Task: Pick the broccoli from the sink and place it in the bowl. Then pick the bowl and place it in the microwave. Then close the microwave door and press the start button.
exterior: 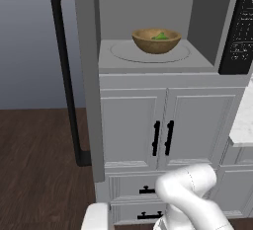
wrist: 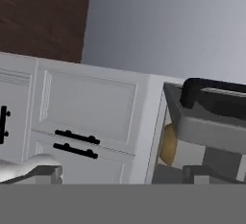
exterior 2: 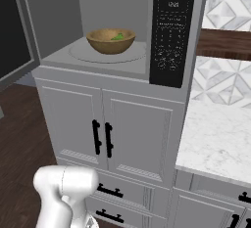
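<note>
While the microwave door (exterior: pixel 88 76) stands swung wide open, the wooden bowl (exterior: pixel 156 41) is seen resting on the round glass turntable (exterior: pixel 123 52) inside the microwave (exterior: pixel 207 17). The green broccoli (exterior: pixel 160 36) is held in the bowl, just showing over its rim. A black button panel (exterior 2: pixel 171 31) is set to the right of the cavity. The gripper (wrist: pixel 125 177) is shown in the hand view with its 2 fingertips (wrist: pixel 48 172) spread wide apart and nothing between them. White cabinet fronts (wrist: pixel 86 103) with 3 black handles are faced by the gripper, straight ahead and to its left. The door's long black bar handle (wrist: pixel 214 95) is seen up and to the right of the gripper. A marble worktop (exterior 2: pixel 220 134) is seen right of the microwave.
</note>
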